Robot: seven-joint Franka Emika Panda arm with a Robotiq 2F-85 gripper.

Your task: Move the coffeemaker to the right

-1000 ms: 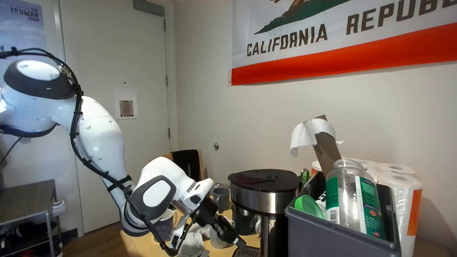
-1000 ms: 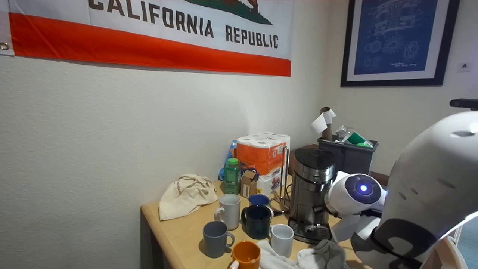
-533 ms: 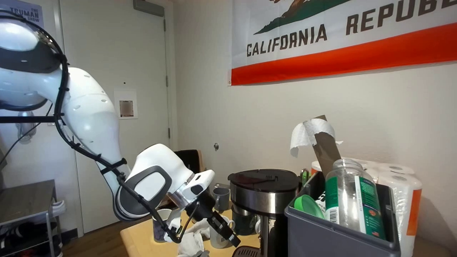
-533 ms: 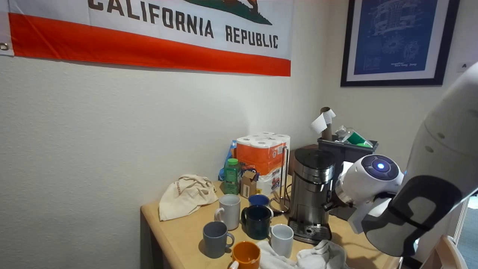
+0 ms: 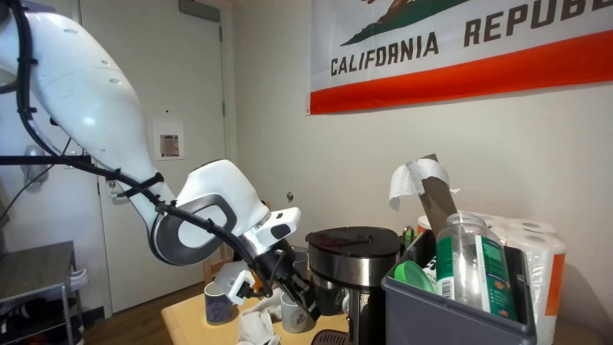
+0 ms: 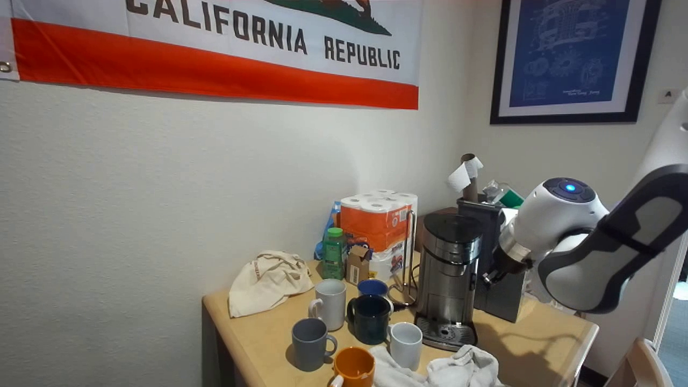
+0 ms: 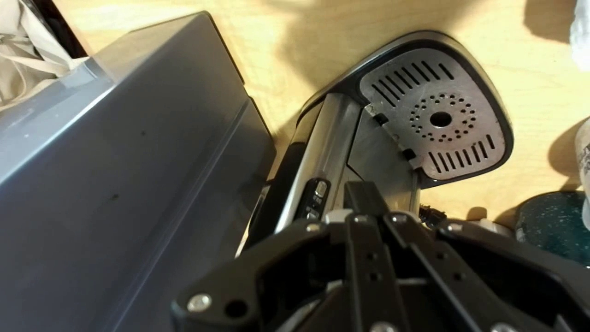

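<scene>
closed gripper [image 7: 365, 198], near upright coffeemaker [image 6: 447, 285], grey bin [image 7: 161, 133] beside it

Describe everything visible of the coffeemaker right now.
The coffeemaker is tall and roughly cylindrical, with a dark lid, shiny silver band, metallic-looking body and, in the wrist view, a small black button panel. At its foot, a perforated, metal-looking plate sits in a black rim. It stands upright on the table, beside the grey bin with a narrow gap between; no contact with the jaws shows.
</scene>
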